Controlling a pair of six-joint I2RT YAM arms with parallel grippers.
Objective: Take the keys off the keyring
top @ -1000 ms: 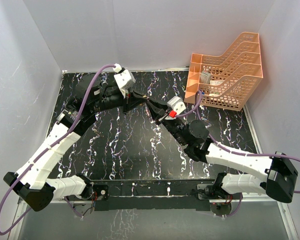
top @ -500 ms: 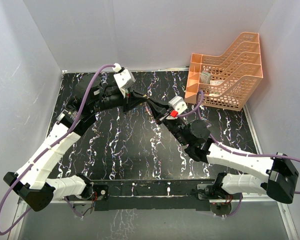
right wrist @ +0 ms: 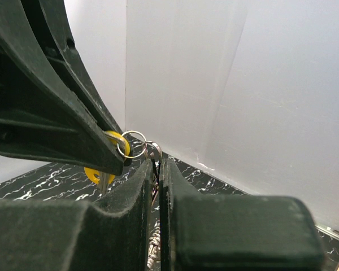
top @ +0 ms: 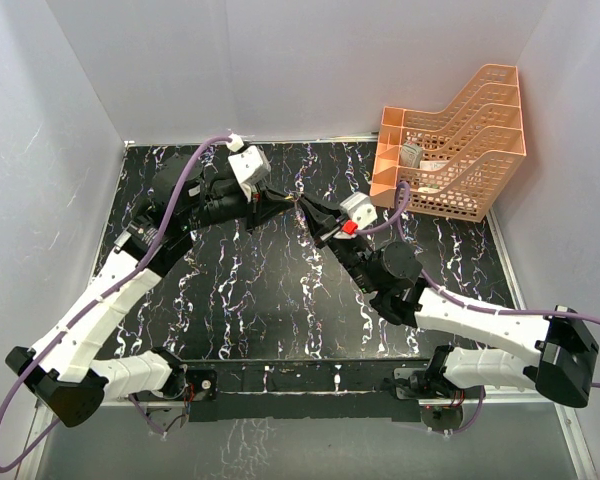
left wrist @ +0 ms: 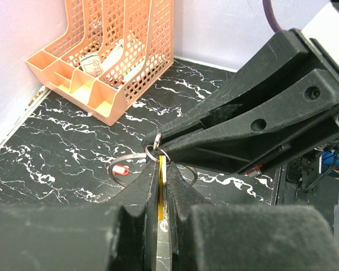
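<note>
Both grippers meet in mid-air above the far middle of the table. My left gripper [top: 280, 199] [left wrist: 161, 167] is shut on the yellow-headed key [left wrist: 160, 176], which also shows in the right wrist view [right wrist: 114, 142]. A small silver ring [left wrist: 152, 151] [right wrist: 132, 144] links that key to the keyring. My right gripper [top: 312, 214] [right wrist: 156, 165] is shut on the keyring's metal bits [right wrist: 155, 151]. The large wire ring [left wrist: 120, 159] hangs below, and the red-headed key [left wrist: 122, 169] hangs on it. The right gripper's fingers [left wrist: 254, 132] reach into the left wrist view from the right.
An orange mesh tray [top: 450, 150] [left wrist: 110, 62] with small items stands at the far right corner. White walls enclose the black marbled table [top: 260, 290] on three sides. Purple cables loop off both arms.
The left wrist has barely moved and the right gripper has shifted slightly up and right. Both stay shut on the key and the keyring.
</note>
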